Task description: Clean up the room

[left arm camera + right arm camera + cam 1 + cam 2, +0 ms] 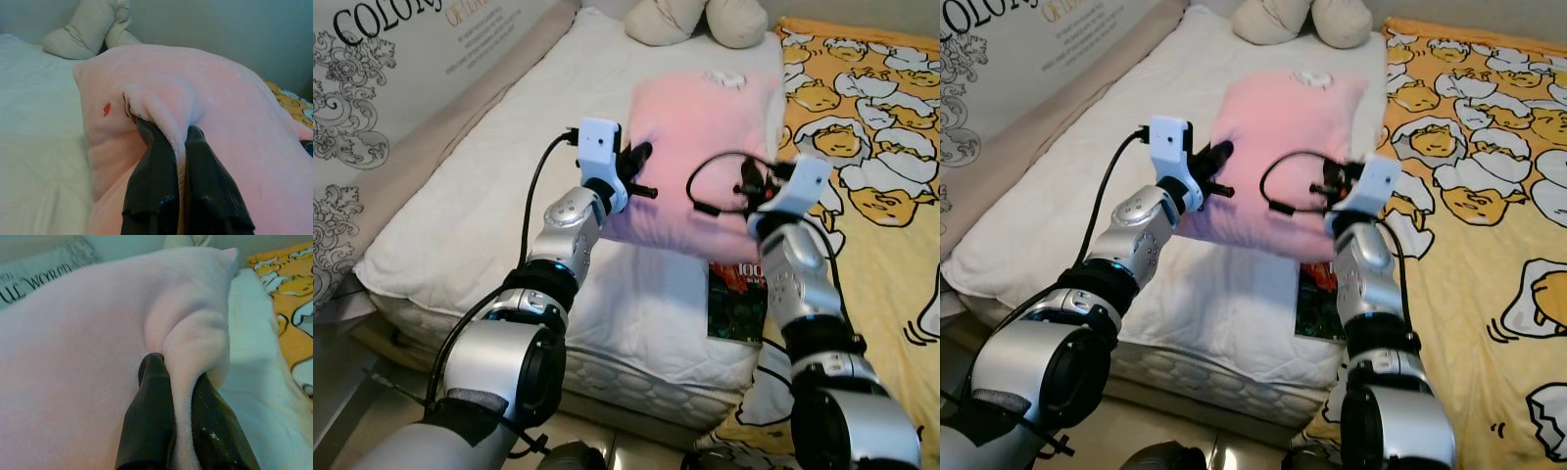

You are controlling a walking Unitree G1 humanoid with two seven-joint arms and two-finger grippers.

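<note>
A pink pillow (pixel 700 147) hangs above the white mattress (pixel 489 196), held between both arms. My left gripper (pixel 636 162) is shut on a fold at the pillow's left edge; its black fingers (pixel 151 161) pinch the pink cloth. On the other side my right gripper (pixel 752 188) is shut on a bunched fold, with its fingers (pixel 151 396) squeezing the cloth. The pillow (pixel 1278 157) tilts with its far end higher towards the head of the bed.
A cream plush toy (pixel 700 20) lies at the head of the bed. An orange duvet with an egg print (pixel 871 127) covers the right side. A dark book (pixel 736 299) lies on the mattress under the pillow. A patterned board (pixel 372 88) stands on the left.
</note>
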